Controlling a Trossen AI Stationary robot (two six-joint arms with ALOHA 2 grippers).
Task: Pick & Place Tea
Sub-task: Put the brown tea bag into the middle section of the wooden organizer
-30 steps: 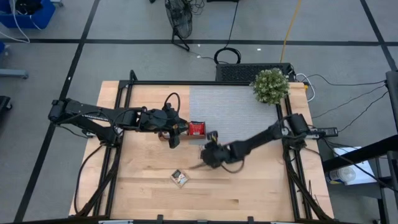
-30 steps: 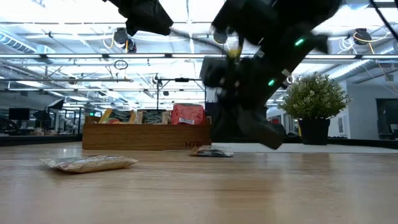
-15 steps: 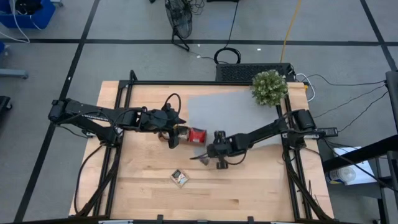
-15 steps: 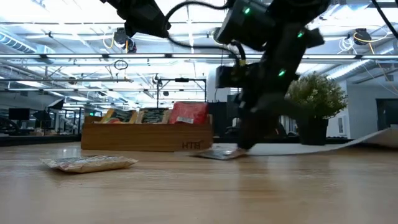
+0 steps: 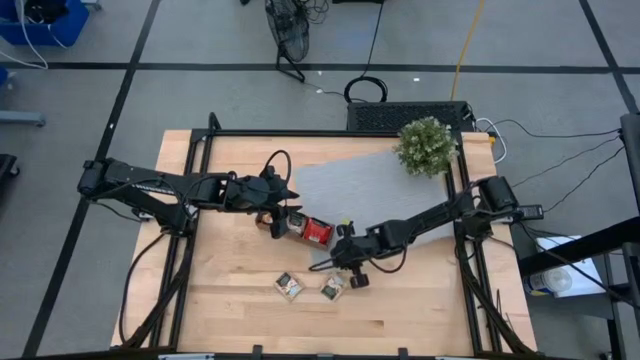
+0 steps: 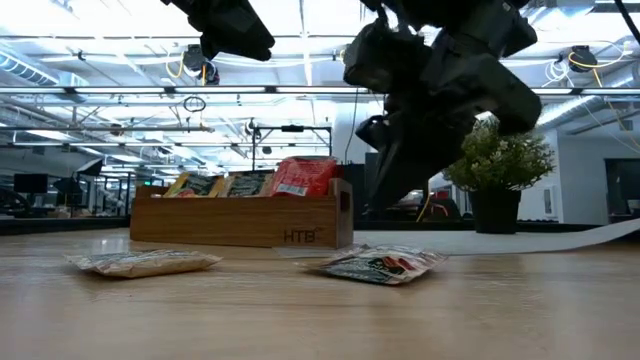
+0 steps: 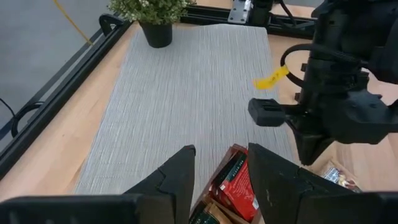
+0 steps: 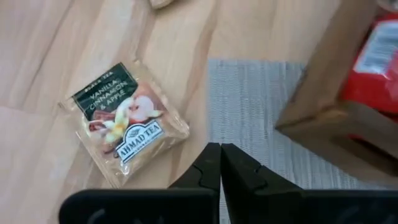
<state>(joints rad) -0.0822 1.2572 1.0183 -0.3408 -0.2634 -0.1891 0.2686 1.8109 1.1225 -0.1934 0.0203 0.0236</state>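
Note:
A green-and-white tea sachet [image 8: 124,127] lies flat on the wood [image 5: 332,287] [image 6: 375,265]. A second sachet [image 5: 289,286] [image 6: 145,262] lies to its left. More red and orange sachets [image 7: 239,186] stand in the wooden tray [image 5: 296,226] [image 6: 240,220]. My right gripper [image 8: 219,155] [image 5: 338,262] is shut, just beside the sachet, at the left edge of the grey mat [image 8: 261,112]. My left gripper [image 7: 221,165] [image 5: 276,216] is open above the tray, one finger on each side of the red sachets. My right gripper has its shut fingertips at the grey mat's left edge [image 8: 210,134], pointing down from above. The fingers hide the spot, so I cannot tell whether they touch the mat.
The grey mat [image 5: 370,195] lies skewed across the table's far right part, with its right end raised off the table [image 6: 600,232]. A potted plant [image 5: 425,146] [image 6: 497,170] stands on its far corner. Bare wood [image 5: 240,300] runs along the near edge.
My right gripper has moved toward the near edge. The mat has swung round, its near left corner drawn toward the near edge, and the tray and the plant have shifted with it. The green-and-white sachet has slid from beside the tray onto the bare wood.

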